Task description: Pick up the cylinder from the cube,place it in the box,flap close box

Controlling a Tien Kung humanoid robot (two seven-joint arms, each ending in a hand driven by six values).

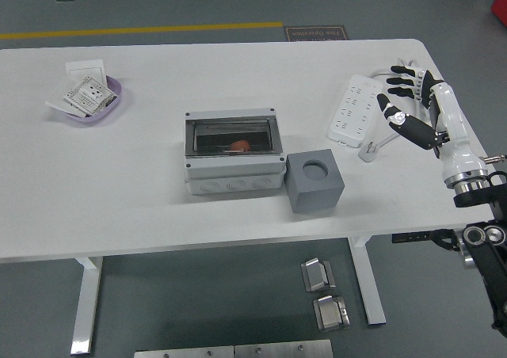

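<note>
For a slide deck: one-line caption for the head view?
Right hand open beside power strip; orange cylinder inside grey box, grey cube empty.

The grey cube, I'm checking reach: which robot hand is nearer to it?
Right. The right hand hovers open over the table's far right, beside the power strip, well right of and beyond the grey cube. The left hand isn't in view.
</note>
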